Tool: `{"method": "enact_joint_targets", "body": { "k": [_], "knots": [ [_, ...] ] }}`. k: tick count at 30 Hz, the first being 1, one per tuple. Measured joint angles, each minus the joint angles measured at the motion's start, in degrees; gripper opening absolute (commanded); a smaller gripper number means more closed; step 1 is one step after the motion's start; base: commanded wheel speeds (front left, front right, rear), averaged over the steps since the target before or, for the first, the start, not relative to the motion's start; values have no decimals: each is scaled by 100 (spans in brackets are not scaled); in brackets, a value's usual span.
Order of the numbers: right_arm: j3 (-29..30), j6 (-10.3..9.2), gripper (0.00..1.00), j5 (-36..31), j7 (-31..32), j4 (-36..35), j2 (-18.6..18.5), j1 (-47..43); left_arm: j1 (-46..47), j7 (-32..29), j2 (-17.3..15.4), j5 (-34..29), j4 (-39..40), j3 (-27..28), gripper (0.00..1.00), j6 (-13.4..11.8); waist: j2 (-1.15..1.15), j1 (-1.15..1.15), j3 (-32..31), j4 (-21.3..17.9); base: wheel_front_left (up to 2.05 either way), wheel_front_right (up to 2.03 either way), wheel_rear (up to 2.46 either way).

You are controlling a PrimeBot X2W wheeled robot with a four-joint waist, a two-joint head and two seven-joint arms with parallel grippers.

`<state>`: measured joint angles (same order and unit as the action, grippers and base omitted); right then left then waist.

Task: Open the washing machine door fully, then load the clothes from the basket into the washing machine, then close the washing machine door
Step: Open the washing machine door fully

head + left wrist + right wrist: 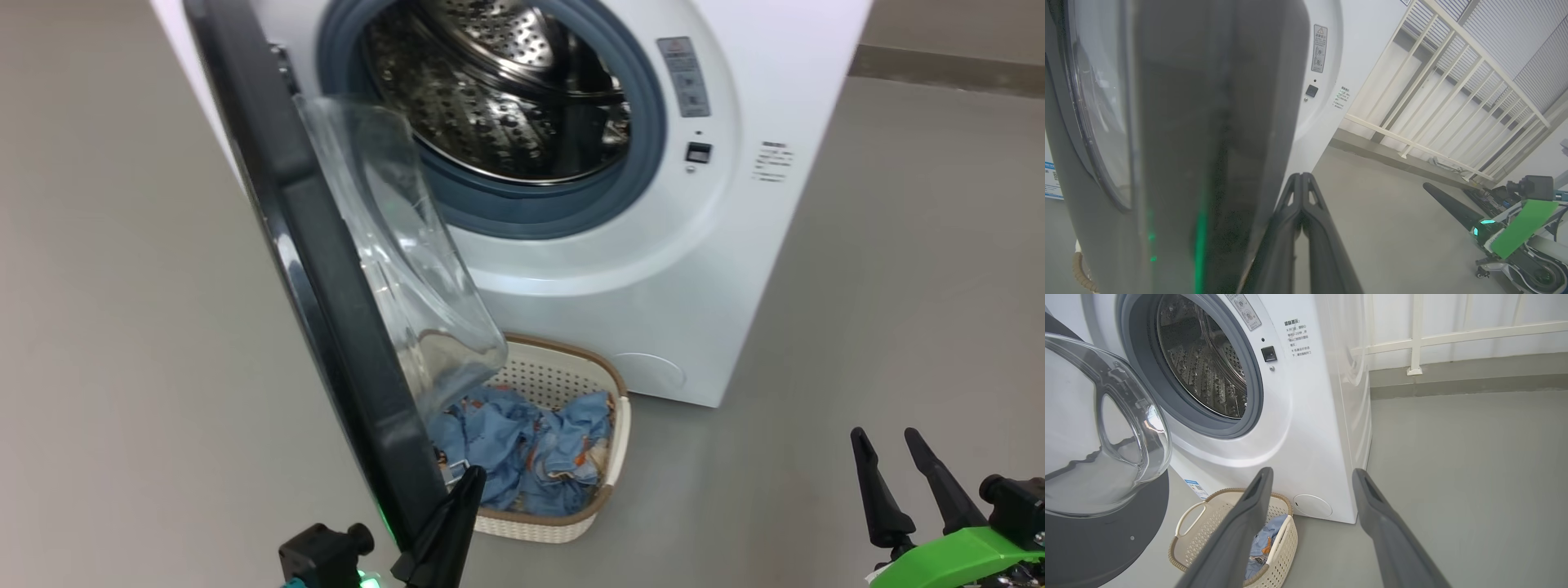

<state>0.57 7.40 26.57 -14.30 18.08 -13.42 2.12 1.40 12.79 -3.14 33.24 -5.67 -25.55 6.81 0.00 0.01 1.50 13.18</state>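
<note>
The washing machine [735,245] stands ahead with its steel drum [498,90] exposed. The washing machine door [326,269] is swung out towards me, edge-on, with its glass bowl [392,261] facing the machine. The basket [624,425] sits on the floor below the door and holds the blue clothes [522,449]. My left gripper [467,482] is shut and empty, its tip right beside the door's lower edge; in the left wrist view the shut fingers [1301,183] lie along the door rim [1208,122]. My right gripper [883,437] is open at lower right, with basket [1286,547] and clothes [1265,543] beyond its fingers.
Open grey floor [898,286] spreads to the right of the machine. A white railing [1417,339] on a low kerb runs behind it. The door's bowl [1098,428] overhangs part of the basket.
</note>
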Motion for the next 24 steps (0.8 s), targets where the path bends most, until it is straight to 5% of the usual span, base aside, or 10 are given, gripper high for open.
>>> {"method": "enact_joint_targets", "body": {
  "k": [24],
  "knots": [
    [-70, 0, 100, -21, -1, -1, -73, 3, -30, 42, -127, -127, 199, 74, 0, -274, 0, 0, 93, 1346, 0, 0, 0]
  ]
}}
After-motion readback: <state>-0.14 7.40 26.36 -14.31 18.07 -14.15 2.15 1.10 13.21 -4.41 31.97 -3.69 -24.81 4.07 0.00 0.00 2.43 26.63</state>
